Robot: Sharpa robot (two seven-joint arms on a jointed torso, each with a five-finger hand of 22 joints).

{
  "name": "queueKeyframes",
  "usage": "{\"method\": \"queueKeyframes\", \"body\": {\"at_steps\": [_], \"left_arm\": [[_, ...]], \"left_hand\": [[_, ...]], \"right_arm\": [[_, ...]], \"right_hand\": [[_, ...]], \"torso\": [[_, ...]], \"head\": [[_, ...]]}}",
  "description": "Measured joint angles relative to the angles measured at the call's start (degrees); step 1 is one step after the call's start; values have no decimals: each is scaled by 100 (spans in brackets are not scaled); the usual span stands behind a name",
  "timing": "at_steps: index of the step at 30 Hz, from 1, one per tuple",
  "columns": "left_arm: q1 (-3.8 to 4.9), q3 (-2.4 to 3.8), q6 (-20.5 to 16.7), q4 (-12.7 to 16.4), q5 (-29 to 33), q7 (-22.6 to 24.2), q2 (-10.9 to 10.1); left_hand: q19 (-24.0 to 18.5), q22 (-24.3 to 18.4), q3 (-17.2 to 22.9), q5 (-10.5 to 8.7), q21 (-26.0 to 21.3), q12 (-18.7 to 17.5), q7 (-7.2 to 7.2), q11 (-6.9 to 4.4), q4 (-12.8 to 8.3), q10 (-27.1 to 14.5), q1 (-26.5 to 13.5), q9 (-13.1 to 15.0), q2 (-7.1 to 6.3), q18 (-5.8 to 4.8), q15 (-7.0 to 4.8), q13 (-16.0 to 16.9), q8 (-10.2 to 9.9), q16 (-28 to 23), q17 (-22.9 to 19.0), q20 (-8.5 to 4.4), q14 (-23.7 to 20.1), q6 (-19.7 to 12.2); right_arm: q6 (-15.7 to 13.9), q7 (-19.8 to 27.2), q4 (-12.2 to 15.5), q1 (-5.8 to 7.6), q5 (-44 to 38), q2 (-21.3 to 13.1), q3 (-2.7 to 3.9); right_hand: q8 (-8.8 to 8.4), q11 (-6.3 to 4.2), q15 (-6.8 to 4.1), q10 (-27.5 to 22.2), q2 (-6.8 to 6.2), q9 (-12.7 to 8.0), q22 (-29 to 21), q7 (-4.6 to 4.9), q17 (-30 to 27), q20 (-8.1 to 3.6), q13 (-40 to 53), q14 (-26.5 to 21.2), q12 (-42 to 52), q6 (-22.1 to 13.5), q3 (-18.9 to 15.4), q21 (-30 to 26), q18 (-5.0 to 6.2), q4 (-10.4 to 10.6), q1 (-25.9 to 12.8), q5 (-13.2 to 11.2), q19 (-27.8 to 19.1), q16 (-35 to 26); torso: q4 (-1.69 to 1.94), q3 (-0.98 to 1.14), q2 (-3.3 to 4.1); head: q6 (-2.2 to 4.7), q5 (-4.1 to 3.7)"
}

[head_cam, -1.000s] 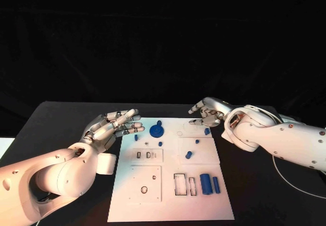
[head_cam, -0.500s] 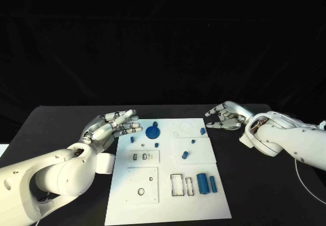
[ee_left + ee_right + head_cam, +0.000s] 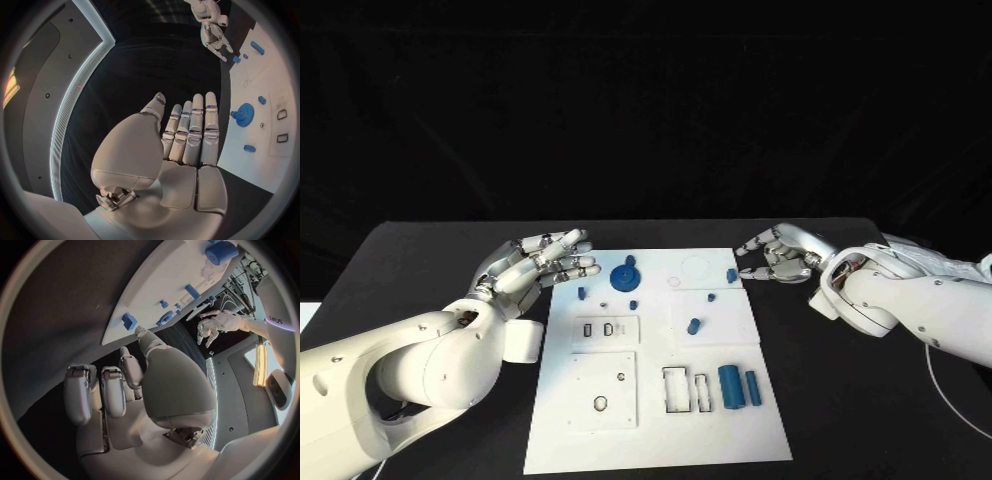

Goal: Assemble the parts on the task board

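Right hand: the right hand [image 3: 780, 253] hovers just off the far right edge of the task board [image 3: 658, 420], fingers loosely curled and apart, holding nothing.
Left hand: the left hand [image 3: 542, 266] is spread, empty, beside the board's far left edge.
Nearest part: a small blue peg [image 3: 731, 274] lies near the right fingertips, on the board.
Handling: probably light, rigid, smooth plastic; pinch across its middle.
Axis: the large blue cylinder [image 3: 730, 385] lies with its long axis running near-to-far.

Matt white task board [image 3: 661, 400], glossy blue parts [image 3: 731, 384] (plastic-looking), matt black table [image 3: 430, 260]
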Motion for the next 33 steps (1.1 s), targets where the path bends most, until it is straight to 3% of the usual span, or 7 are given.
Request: {"method": "queueKeyframes", "body": {"at_steps": [19, 27, 33], "left_arm": [[-1, 0, 8, -18, 0, 0, 9], [-1, 0, 10, -20, 0, 0, 9], [-1, 0, 11, -19, 0, 0, 11]], "left_hand": [[0, 1, 0, 0, 0, 0, 0, 0, 0, 0, 0, 0, 0, 0, 0, 0, 0, 0, 4, 0, 0, 0], [0, 1, 0, 0, 0, 0, 0, 0, 0, 0, 0, 0, 0, 0, 0, 0, 0, 0, 4, 0, 0, 0], [0, 1, 0, 0, 0, 0, 0, 0, 0, 0, 0, 0, 0, 0, 0, 0, 0, 0, 3, 0, 0, 0]], "right_arm": [[249, -9, -266, -133, -134, 341, 1], [300, -11, -329, -138, -142, 398, 6], [327, -17, -372, -143, -146, 416, 4]], "right_hand": [[0, 0, 0, 0, 54, 5, -1, -11, -1, 0, 8, 0, 0, 98, 59, 0, 0, -58, 51, 0, 0, 23], [29, -31, 0, 30, 227, 7, -2, -42, -2, 0, 24, 0, 29, 312, 213, 0, 0, -199, 157, -273, 0, 22], [73, -41, -2, 41, 348, 22, -2, -74, -2, 0, 24, -3, 67, 464, 369, 0, 0, -256, 183, -348, 0, 45]], "torso": [[-2, -7, -7], [-5, -8, -12], [-5, -6, -13]], "head": [[-54, 62], [-62, 67], [-65, 68]]}}
